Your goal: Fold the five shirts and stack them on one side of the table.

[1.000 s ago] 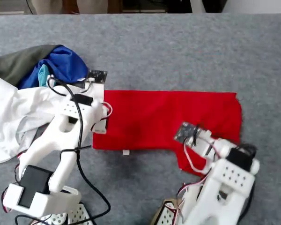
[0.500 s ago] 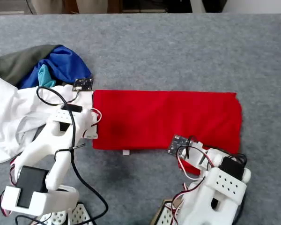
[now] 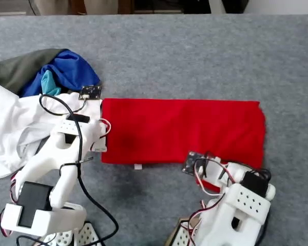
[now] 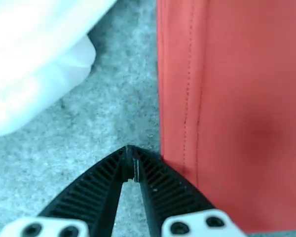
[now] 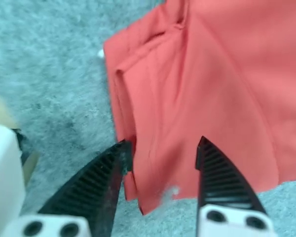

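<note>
My left jaws are closed, tips together and empty, over the grey worktop (image 4: 103, 123) just beside the red shirt's (image 4: 237, 98) stitched short edge. My right jaws stand open above that shirt's rumpled near corner. The red shirt lies mid-worktop, folded into a long strip. A white shirt (image 3: 15, 133), blue shirt (image 3: 66, 72) and dark grey shirt (image 3: 15, 72) are heaped beside my left arm.

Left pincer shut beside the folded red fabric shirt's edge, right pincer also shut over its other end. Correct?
Not quite: the right pincer is open, jaws apart over the folded red fabric shirt, as the right wrist view shows. The left pincer is indeed shut beside the shirt's edge.
</note>
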### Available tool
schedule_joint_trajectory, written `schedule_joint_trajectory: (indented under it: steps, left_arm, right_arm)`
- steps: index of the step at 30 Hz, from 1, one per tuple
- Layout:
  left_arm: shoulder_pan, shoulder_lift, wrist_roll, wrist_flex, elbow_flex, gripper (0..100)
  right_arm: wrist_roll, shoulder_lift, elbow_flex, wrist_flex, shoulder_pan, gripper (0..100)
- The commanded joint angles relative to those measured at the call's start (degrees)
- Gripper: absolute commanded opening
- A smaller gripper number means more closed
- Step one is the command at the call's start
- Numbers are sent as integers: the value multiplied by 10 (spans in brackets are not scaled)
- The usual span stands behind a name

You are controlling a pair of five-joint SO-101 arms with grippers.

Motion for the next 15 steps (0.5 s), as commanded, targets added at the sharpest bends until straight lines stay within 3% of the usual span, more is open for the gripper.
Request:
schedule_joint_trajectory:
  steps: [1,10,15]
  left_arm:
    - [-4,-26,-3,-8,0,18]
    - [-4,-26,-3,-8,0,18]
    - [-4,-26,-3,-8,0,18]
  right_arm:
    - [18,3,63,-5,-4,228]
    - [18,7,51,11,-2,226]
    - [18,119,-39,77,-3,224]
